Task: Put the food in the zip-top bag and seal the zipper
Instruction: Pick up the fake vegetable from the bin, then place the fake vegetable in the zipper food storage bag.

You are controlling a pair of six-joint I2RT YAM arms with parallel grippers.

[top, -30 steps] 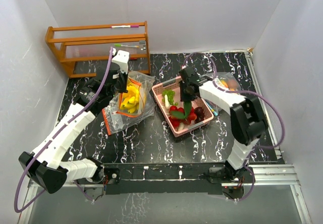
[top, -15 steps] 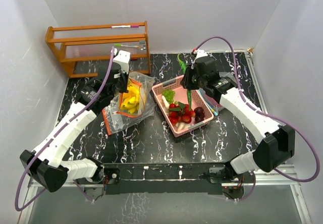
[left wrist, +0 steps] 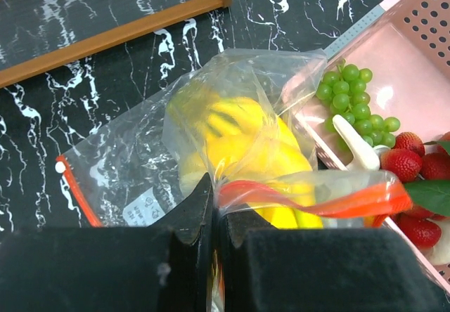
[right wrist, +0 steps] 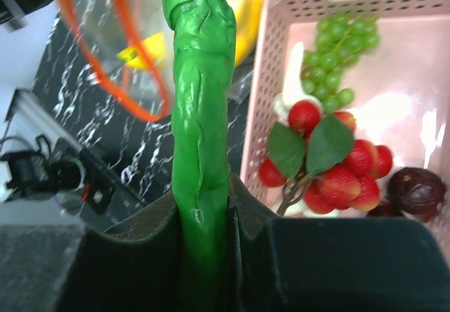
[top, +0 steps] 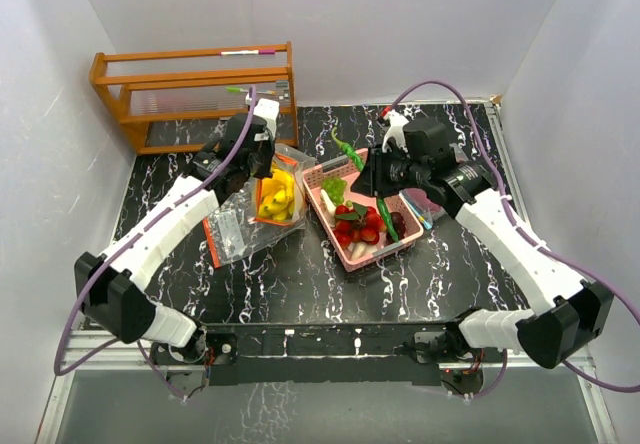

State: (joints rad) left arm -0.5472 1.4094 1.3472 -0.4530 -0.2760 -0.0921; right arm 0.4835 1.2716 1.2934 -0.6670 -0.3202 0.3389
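As right arm lifts: long green veg (right wrist: 200,115) now up clear of pink tray (right wrist: 281,17); a sec ago it was down among the fruit.
Right gripper (right wrist: 207,206): narrow, clamped on veg's middle, tip twd bag.
Left gripper (left wrist: 213,199): pinched tight on zip-top bag (left wrist: 232,108) rim by orange zipper (left wrist: 316,199); bag has moved closer to tray.
Bag mouth: looks open twd tray, hard to tell thru film.
In bag: bananas (left wrist: 246,136).
Left in tray: grapes (right wrist: 337,45), strawberries (right wrist: 337,178), plum (right wrist: 416,189).
Meaning: drop-in next, prob; sealing far off.
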